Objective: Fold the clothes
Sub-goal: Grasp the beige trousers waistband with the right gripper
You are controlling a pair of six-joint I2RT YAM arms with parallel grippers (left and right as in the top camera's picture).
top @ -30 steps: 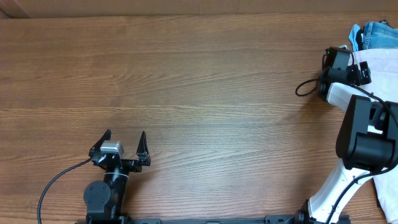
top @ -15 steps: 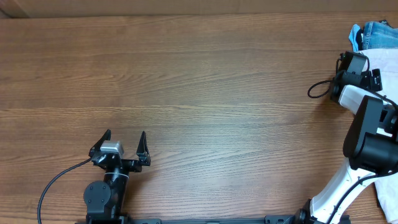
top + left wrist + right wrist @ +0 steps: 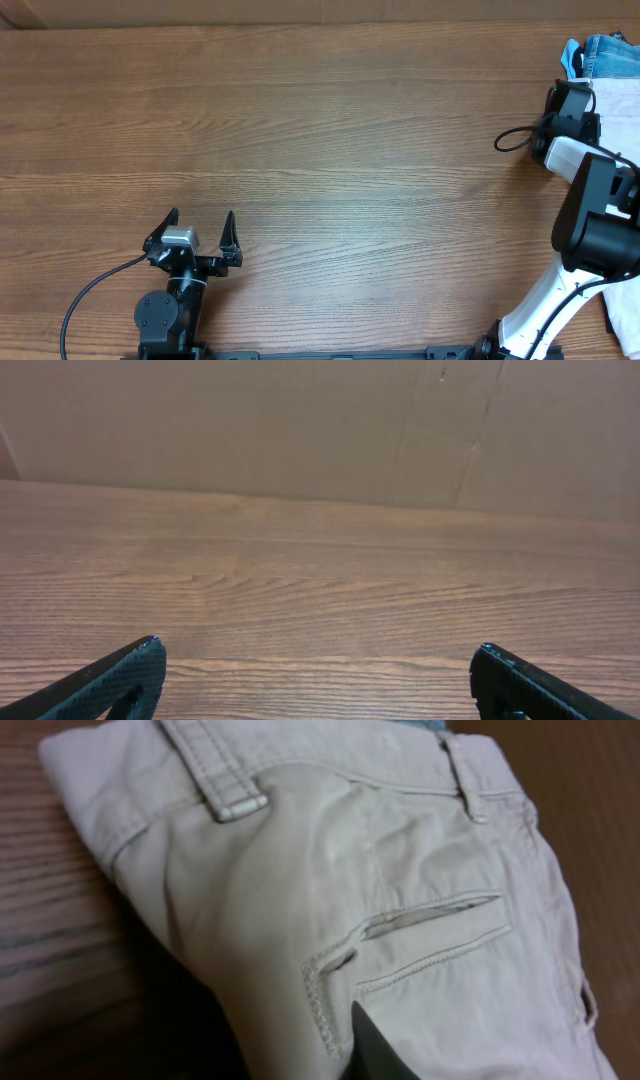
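Note:
The clothes, a pair of cream khaki shorts (image 3: 618, 115), lie at the table's far right edge, partly under my right arm. In the right wrist view the shorts (image 3: 400, 860) fill the frame, with a belt loop (image 3: 228, 795) and the welt pocket (image 3: 430, 920) showing. My right gripper (image 3: 572, 102) sits on their left edge. It (image 3: 300, 1035) is shut on a raised ridge of the cloth; one dark fingertip (image 3: 372, 1048) shows, the other is hidden in shadow. My left gripper (image 3: 200, 228) rests open near the front left, far from the shorts, and its view (image 3: 315, 660) holds only bare wood between the fingers.
Blue denim jeans (image 3: 603, 50) lie just behind the shorts at the far right corner. A black cable (image 3: 510, 140) loops out left of the right wrist. A cardboard wall (image 3: 300, 420) stands along the table's far side.
My right gripper moved to the right onto the shorts' edge and went from open to shut on the cloth. The left arm has not moved.

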